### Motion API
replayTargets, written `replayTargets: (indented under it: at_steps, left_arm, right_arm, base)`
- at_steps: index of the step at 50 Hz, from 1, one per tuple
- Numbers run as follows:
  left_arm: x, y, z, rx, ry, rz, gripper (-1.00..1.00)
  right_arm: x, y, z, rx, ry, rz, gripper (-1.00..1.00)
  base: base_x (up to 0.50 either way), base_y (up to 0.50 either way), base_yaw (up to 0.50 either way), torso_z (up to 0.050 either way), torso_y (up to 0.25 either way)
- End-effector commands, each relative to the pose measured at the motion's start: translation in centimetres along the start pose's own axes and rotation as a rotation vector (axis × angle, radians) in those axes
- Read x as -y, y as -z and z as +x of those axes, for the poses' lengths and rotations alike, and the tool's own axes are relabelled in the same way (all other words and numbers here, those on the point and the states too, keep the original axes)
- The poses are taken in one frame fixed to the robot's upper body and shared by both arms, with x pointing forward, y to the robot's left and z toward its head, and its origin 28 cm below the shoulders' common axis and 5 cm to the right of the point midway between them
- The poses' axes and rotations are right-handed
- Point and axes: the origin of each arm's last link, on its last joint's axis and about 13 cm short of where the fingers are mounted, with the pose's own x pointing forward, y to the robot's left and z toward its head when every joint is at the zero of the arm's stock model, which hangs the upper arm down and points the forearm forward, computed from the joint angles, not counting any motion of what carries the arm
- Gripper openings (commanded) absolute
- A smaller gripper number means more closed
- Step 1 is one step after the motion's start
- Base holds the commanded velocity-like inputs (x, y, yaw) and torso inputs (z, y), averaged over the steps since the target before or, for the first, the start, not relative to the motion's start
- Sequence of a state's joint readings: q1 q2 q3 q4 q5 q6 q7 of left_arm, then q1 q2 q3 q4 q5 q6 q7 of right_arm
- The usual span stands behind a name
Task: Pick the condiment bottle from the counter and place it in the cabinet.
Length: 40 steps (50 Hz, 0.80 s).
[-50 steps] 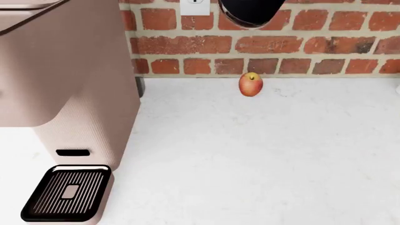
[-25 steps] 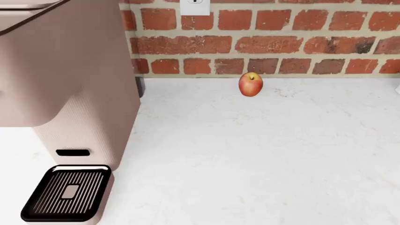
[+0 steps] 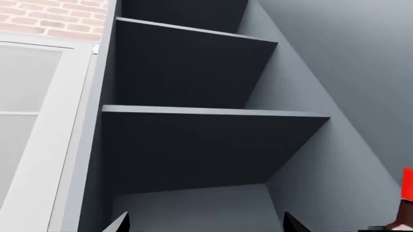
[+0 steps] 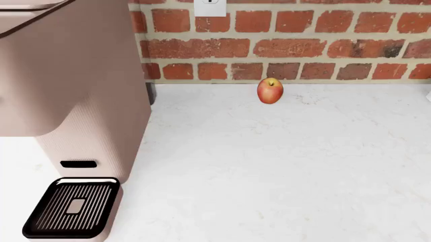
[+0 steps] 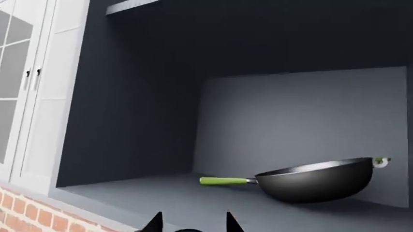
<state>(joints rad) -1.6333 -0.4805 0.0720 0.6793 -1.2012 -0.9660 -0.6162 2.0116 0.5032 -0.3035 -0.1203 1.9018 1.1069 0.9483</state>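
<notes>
The condiment bottle shows only as a red cap (image 3: 407,183) over a dark neck at the edge of the left wrist view. None of it is on the white counter (image 4: 283,166). My right gripper (image 5: 192,223) is up in front of the open cabinet (image 5: 129,121). Its jaws stand narrow around a dark rounded thing, which looks like the bottle's body. My left gripper (image 3: 206,223) is open and empty, facing the dark cabinet shelves (image 3: 213,112). Neither gripper shows in the head view.
A black wok (image 5: 316,181) with a green handle lies on the cabinet's lower shelf. A red-yellow apple (image 4: 270,91) sits on the counter by the brick wall. A tall beige coffee machine (image 4: 67,101) with a drip tray (image 4: 72,206) stands at the left.
A black arm part at the top of the head view one second ago has risen out of sight. The apple and the machine have not moved.
</notes>
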Motion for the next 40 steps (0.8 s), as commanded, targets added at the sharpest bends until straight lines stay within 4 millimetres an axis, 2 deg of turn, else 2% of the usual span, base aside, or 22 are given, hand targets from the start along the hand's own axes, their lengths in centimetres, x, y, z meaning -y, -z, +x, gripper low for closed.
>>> replayTargets:
  at_steps: [1,27,40]
  left_arm:
    - [0.0,0.1,0.0,-0.002,-0.001,0.0,1.0]
    - [0.0,0.1,0.0,-0.003,-0.002,0.002,1.0]
    - [-0.1,0.1,0.0,0.0,-0.001,0.006,1.0]
  right_arm:
    - [0.8,-0.9,1.1,0.034,0.032,-0.031,-1.0]
    - [1.2,-2.5,2.0,0.068,0.032,-0.089,-1.0]
    - [1.3,-3.5,3.1,0.09,0.018,-0.122,-1.0]
  base:
    - [0.0,0.0,0.0,0.011,0.014]
    - [0.0,0.0,0.0,0.011,0.015]
    - [0.0,0.0,0.0,0.011,0.015]
